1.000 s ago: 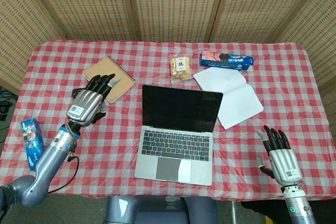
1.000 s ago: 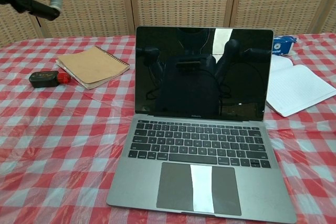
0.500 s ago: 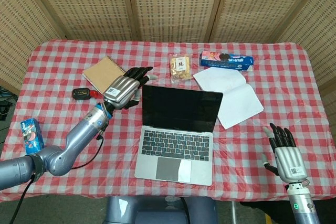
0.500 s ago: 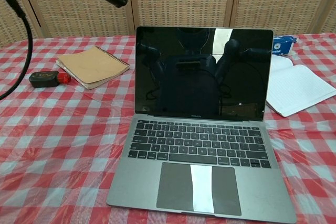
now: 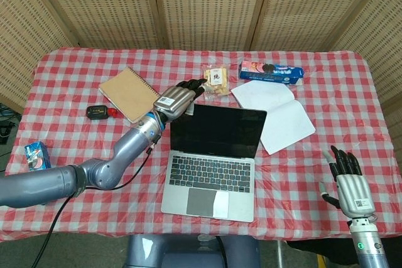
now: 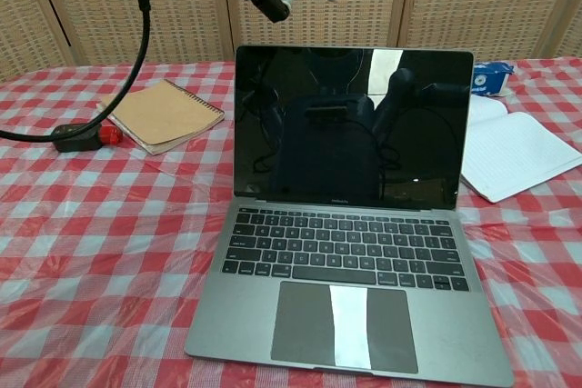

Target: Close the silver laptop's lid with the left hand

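The laptop [image 5: 213,158] stands open mid-table, screen upright. The left hand [image 5: 178,98] hovers just behind its lid's left corner, fingers apart, holding nothing. The right hand [image 5: 347,183] is well right of the laptop, fingers spread.

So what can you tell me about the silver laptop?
The silver laptop sits open in the middle of the checked table, lid upright, screen dark and shiny with reflections. It looks like metal, with black keys and a big grey trackpad with a bright glare stripe. The left hand hovers above the lid's back left corner, not touching it.
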Available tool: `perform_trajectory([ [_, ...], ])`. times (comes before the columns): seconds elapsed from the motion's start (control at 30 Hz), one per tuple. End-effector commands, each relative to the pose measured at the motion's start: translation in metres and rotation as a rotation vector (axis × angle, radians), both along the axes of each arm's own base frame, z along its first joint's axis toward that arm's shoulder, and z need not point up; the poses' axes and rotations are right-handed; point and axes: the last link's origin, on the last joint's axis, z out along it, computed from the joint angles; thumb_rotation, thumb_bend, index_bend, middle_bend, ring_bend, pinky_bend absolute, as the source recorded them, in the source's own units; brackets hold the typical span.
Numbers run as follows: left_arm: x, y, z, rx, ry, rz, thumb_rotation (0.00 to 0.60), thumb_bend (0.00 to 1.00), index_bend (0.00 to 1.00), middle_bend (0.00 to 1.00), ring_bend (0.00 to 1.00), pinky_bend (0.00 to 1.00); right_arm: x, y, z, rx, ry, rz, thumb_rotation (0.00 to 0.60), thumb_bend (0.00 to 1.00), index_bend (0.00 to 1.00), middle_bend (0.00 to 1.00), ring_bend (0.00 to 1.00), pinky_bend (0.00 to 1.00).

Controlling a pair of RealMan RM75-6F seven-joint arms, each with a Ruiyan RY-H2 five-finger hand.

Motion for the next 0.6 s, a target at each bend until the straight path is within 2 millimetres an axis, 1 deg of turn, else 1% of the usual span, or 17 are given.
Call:
perform_trajectory([
  [0.03, 0.005, 0.005, -0.013, -0.005, 0.056, 0.011, 0.6, 1.0, 0.14, 0.0, 0.01, 0.1, -0.001, 0.0, 0.002, -0.007, -0.004, -0.003, 0.6, 0.65, 0.0, 0.0, 0.0, 0.0],
  [0.13, 0.007, 0.006, -0.019, -0.009, 0.07, 0.02, 0.6, 1.0, 0.17, 0.0, 0.03, 0.1, -0.001, -0.001, 0.004, -0.013, -0.006, -0.005, 0.6, 0.65, 0.0, 0.0, 0.0, 0.0],
  [0.27, 0.011, 0.009, -0.025, -0.007, 0.08, 0.031, 0.6, 1.0, 0.18, 0.0, 0.05, 0.13, -0.002, -0.001, 0.005, -0.014, -0.009, -0.008, 0.6, 0.65, 0.0, 0.0, 0.0, 0.0],
  [0.6, 0.021, 0.012, -0.033, -0.025, 0.074, 0.047, 0.6, 1.0, 0.21, 0.0, 0.06, 0.15, -0.003, -0.002, 0.007, -0.022, -0.013, -0.01, 0.6, 0.65, 0.0, 0.0, 0.0, 0.0],
])
